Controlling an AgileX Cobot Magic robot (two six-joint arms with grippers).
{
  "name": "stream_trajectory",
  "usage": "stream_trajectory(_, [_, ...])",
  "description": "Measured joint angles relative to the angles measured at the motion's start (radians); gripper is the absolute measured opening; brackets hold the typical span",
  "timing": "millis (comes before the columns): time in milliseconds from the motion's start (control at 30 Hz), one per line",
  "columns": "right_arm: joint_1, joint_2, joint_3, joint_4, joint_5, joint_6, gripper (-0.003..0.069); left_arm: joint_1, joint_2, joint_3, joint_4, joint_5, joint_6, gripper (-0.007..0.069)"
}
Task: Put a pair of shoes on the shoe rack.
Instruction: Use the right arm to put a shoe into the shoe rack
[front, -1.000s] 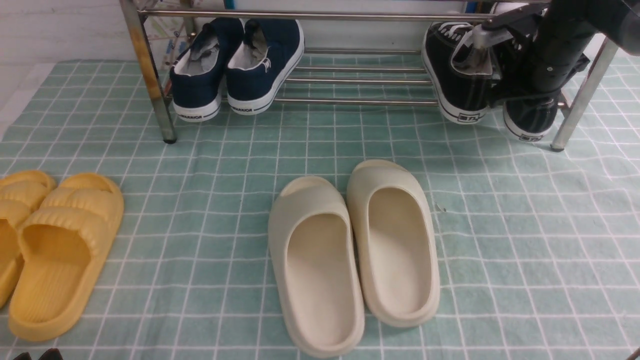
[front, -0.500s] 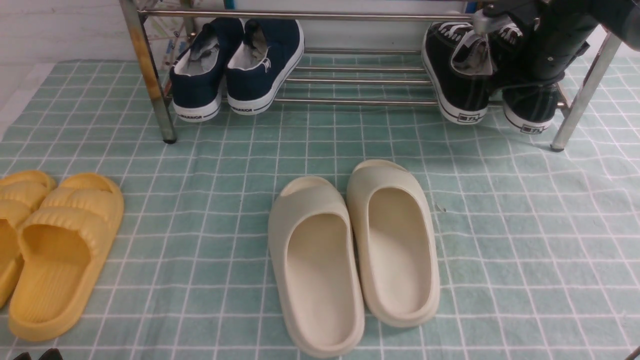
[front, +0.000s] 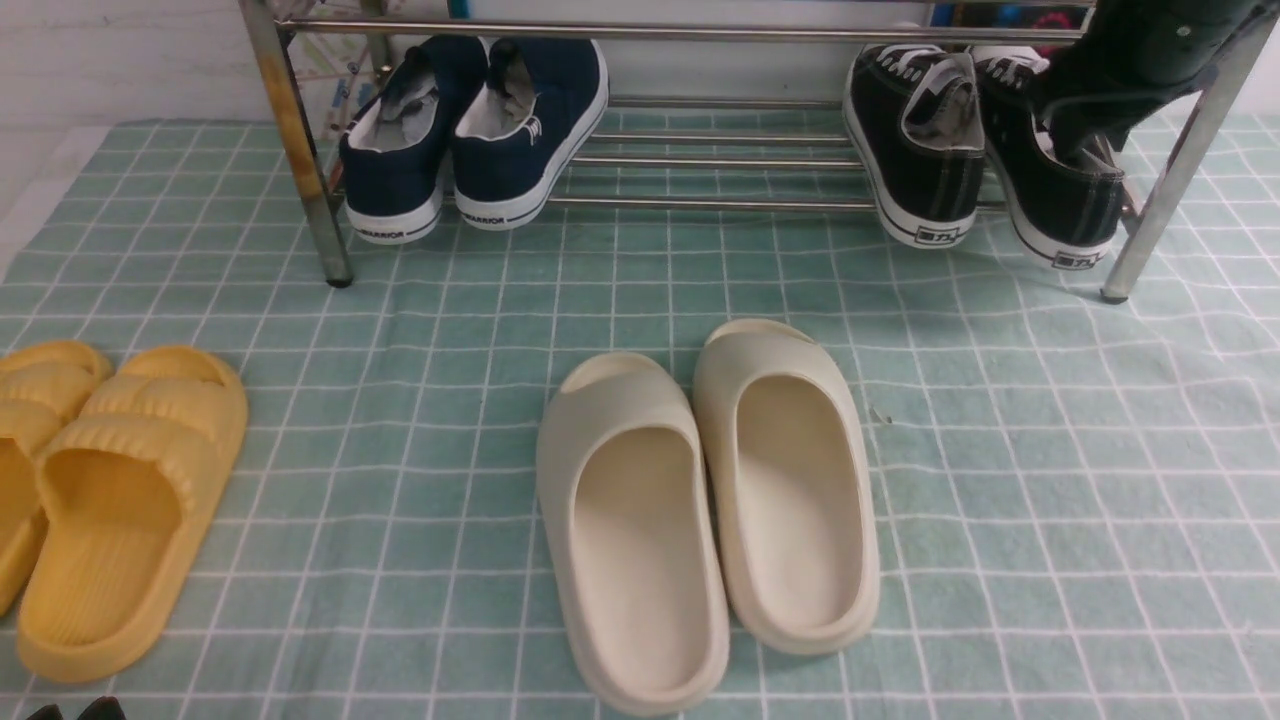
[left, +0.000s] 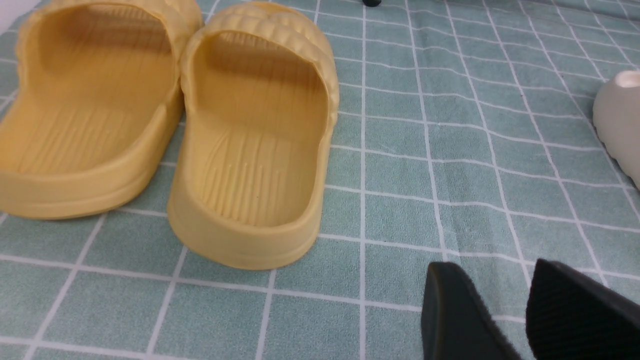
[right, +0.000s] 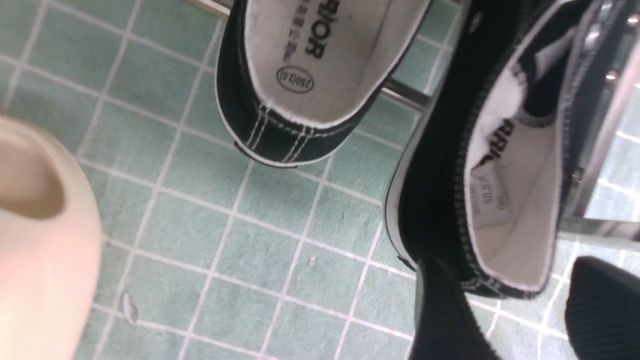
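Two black canvas sneakers stand side by side on the lower bars of the chrome shoe rack (front: 700, 31) at its right end, heels toward me: the left one (front: 920, 150) and the right one (front: 1060, 200). My right arm (front: 1140, 45) hangs above the right sneaker. In the right wrist view my right gripper (right: 510, 280) is open and empty, just above that sneaker's heel (right: 515, 200), with the other sneaker (right: 320, 40) beside it. My left gripper (left: 492, 280) is open and empty, low over the cloth near the front left.
Navy sneakers (front: 480, 130) sit at the rack's left end. Cream slides (front: 710, 510) lie mid-cloth, yellow slides (front: 110, 500) at front left, close to my left gripper (left: 200, 125). The rack's right leg (front: 1170, 170) stands beside my right arm. A green checked cloth (front: 1050, 500) covers the table.
My right gripper has let go of the right black sneaker and risen up and back. The sneaker now rests on the rack beside its mate. The left arm has not moved.
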Motion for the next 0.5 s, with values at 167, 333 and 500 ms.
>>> stream_trajectory(167, [0.0, -0.092, 0.109, 0.034, -0.001, 0.046, 0.0249, 0.0, 0.0, 0.0, 0.0, 0.0, 0.0, 0.0237])
stream_trajectory(333, [0.0, -0.189, 0.316, 0.053, 0.0, 0.009, 0.0104, 0.0, 0.0, 0.0, 0.0, 0.0, 0.0, 0.0237])
stream_trajectory(500, [-0.005, -0.207, 0.469, 0.015, -0.046, 0.001, 0.0, 0.0, 0.0, 0.0, 0.0, 0.0, 0.0, 0.0237])
